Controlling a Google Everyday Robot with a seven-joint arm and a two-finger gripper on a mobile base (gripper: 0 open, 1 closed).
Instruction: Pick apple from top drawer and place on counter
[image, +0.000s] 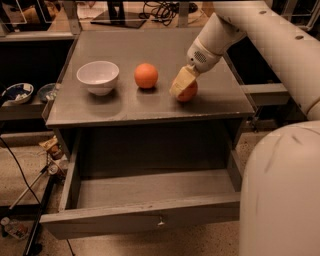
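Observation:
The apple (191, 92), red with a yellowish patch, rests on the counter (150, 45) right of centre. My gripper (183, 88) reaches down from the upper right and is shut on the apple; a tan finger (180, 81) covers its left side. The top drawer (150, 187) is pulled fully out below the counter, and its inside shows nothing in it. Its front panel carries a small metal knob (160, 222).
A plain orange fruit (146, 75) lies on the counter just left of the apple. A white bowl (98, 76) stands further left. My white arm and body (280, 190) fill the right side. Shelves with dishes (20, 92) and cables lie at the left.

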